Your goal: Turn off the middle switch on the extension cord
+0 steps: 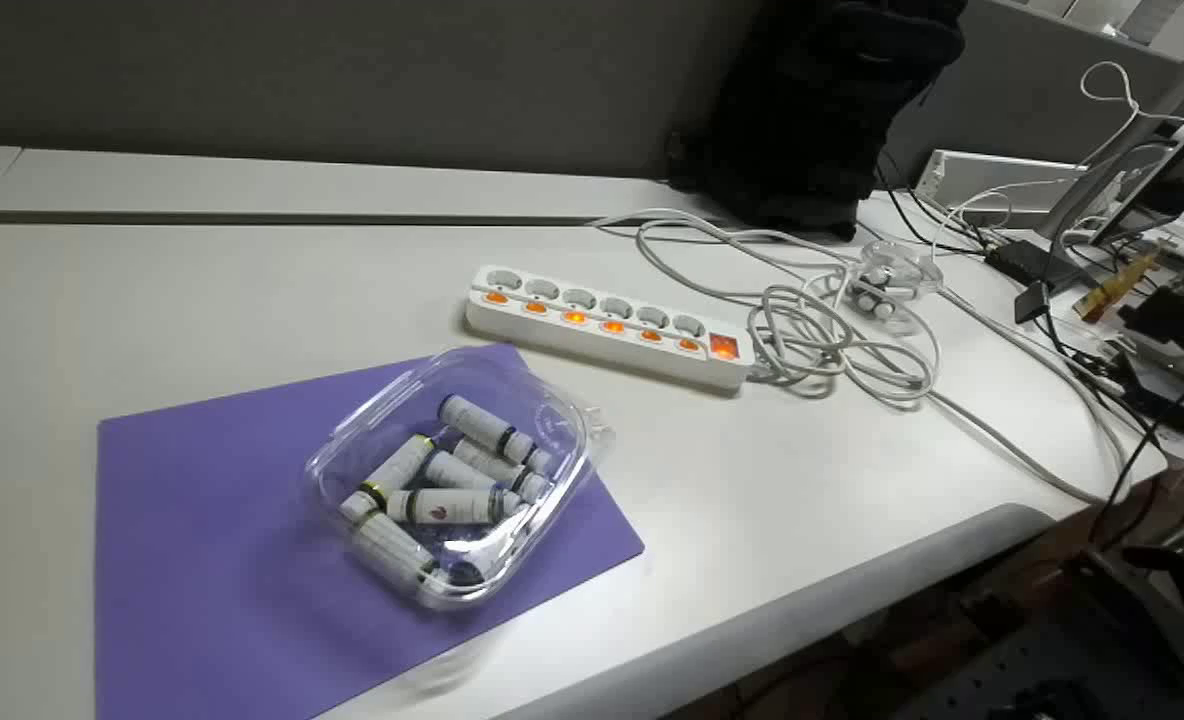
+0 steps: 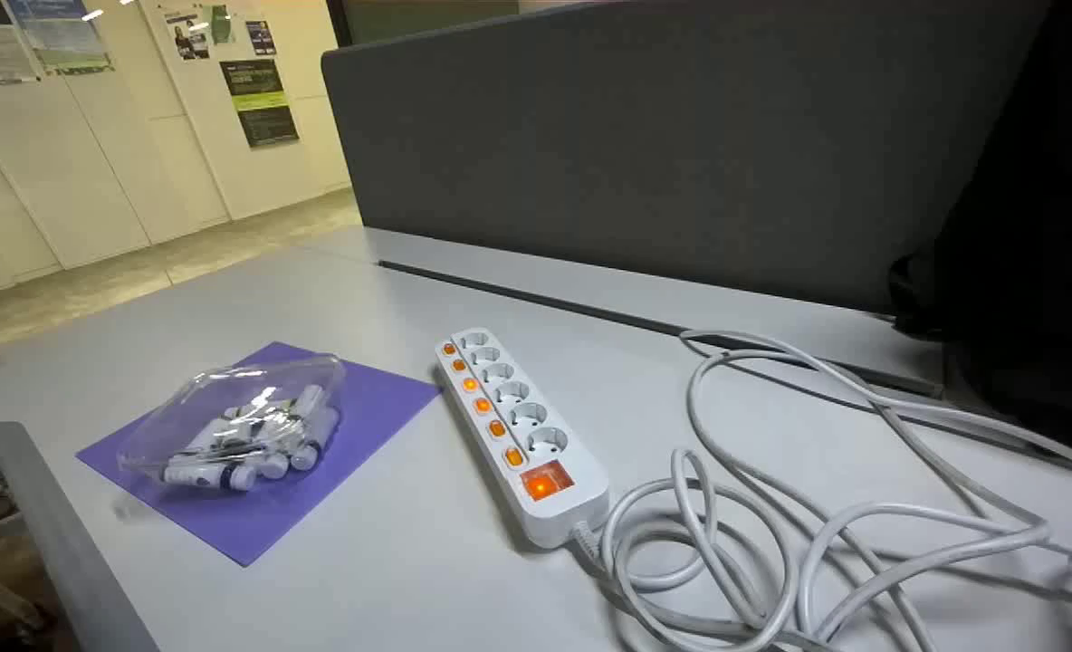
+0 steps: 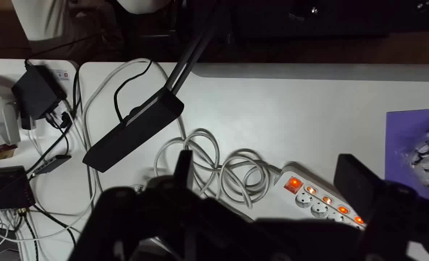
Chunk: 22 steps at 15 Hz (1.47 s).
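Observation:
The white extension cord strip lies flat on the desk, with a row of sockets and small orange switches. It also shows in an exterior view and in the wrist view. The two middle switches glow brightly; the outer small ones look dimmer. The large red main switch is lit. In the wrist view my gripper is open and empty, above the desk, apart from the strip. Its right finger and body hide the strip's far end. The gripper cannot be made out in the exterior views.
Looped grey cable runs from the strip's end. A clear box of small bottles stands on a purple sheet. A black backpack leans on the partition. In the wrist view a black device stands over the desk.

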Available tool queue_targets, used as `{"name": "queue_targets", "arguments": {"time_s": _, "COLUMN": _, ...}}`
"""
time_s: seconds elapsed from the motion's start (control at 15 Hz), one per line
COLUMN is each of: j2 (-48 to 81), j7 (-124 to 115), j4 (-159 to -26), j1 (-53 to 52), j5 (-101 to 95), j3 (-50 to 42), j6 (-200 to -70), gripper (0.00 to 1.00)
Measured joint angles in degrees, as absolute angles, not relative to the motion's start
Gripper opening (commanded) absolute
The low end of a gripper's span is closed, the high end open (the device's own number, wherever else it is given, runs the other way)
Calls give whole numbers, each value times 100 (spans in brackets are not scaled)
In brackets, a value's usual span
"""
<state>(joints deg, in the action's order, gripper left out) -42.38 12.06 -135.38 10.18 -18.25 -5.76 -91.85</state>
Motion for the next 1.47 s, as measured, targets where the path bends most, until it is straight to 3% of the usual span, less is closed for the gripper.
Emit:
{"name": "queue_targets", "arguments": {"time_s": 1.13, "j2": -4247, "j7": 1205, "j4": -13552, "j1": 1005, "j5": -1836, "j3": -585, "j6": -9238, "gripper": 100}}
{"name": "queue_targets", "arguments": {"time_s": 1.47, "j2": -4048, "j7": 1083, "j4": -14162, "j1": 912, "j5": -1787, "j3": -806, "j6": -10547, "gripper": 100}}
